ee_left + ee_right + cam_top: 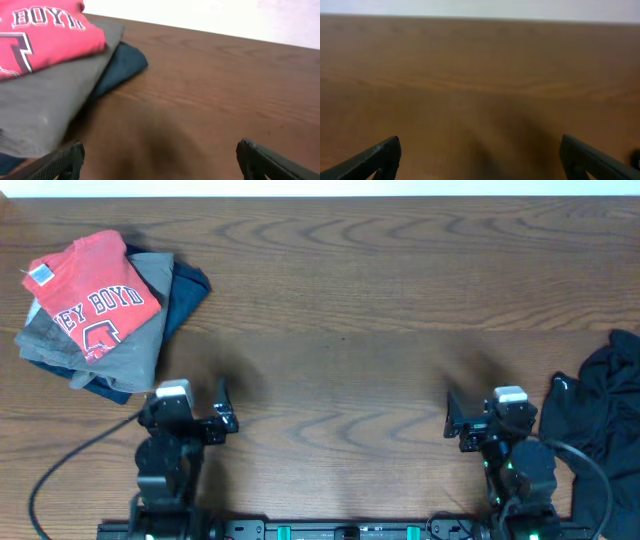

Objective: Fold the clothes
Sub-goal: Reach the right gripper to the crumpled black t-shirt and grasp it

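Observation:
The black T-shirt (603,395) lies crumpled at the right edge of the table, partly cut off by the frame. My right gripper (478,420) is open and empty, just left of the shirt and apart from it. Its wrist view shows only bare table between the fingers (480,155). My left gripper (190,415) is open and empty near the front left, far from the shirt. Its fingers (160,157) hover over bare wood. The neck tag is not visible.
A stack of folded garments sits at the back left: a red T-shirt with white lettering (90,300) on grey (135,350) and navy (185,295) ones. The stack also shows in the left wrist view (45,90). The wooden table (350,330) spans the view.

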### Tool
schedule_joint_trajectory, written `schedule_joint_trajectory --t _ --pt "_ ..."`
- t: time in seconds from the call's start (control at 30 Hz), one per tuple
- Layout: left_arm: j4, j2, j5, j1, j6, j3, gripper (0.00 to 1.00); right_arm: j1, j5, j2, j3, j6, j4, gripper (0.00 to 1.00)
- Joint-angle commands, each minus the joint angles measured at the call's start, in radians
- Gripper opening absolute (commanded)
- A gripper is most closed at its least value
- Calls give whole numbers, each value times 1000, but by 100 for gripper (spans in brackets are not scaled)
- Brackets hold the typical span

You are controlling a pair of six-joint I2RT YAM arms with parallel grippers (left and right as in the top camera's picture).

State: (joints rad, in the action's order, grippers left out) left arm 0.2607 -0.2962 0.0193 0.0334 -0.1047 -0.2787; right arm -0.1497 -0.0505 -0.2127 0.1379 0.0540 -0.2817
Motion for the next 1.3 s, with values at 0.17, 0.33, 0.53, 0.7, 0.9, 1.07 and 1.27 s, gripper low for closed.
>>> schedule_joint_trajectory --t 0.17,0.33,0.53,0.7,0.9,1.07,1.27 --pt "203 -315 54 -4 -8 -343 98 10 -20 -348 297 31 -198 99" --pt "419 -457 79 -4 -8 -507 98 10 -20 -581 472 24 -376 99" --pt "696 -599 134 -4 -8 -679 98 9 48 -784 676 31 -562 99" --pt "759 -658 130 -4 -8 -726 98 12 136 -843 711 71 -555 99" --pt "760 -665 130 -4 -8 -726 98 120 -370 -950 711 512 -660 99" --pt "772 -665 130 -4 -8 -726 98 269 -360 -1083 710 557 -665 99" --pt "775 -665 130 -4 -8 -726 98 381 -372 -1235 709 578 -616 99"
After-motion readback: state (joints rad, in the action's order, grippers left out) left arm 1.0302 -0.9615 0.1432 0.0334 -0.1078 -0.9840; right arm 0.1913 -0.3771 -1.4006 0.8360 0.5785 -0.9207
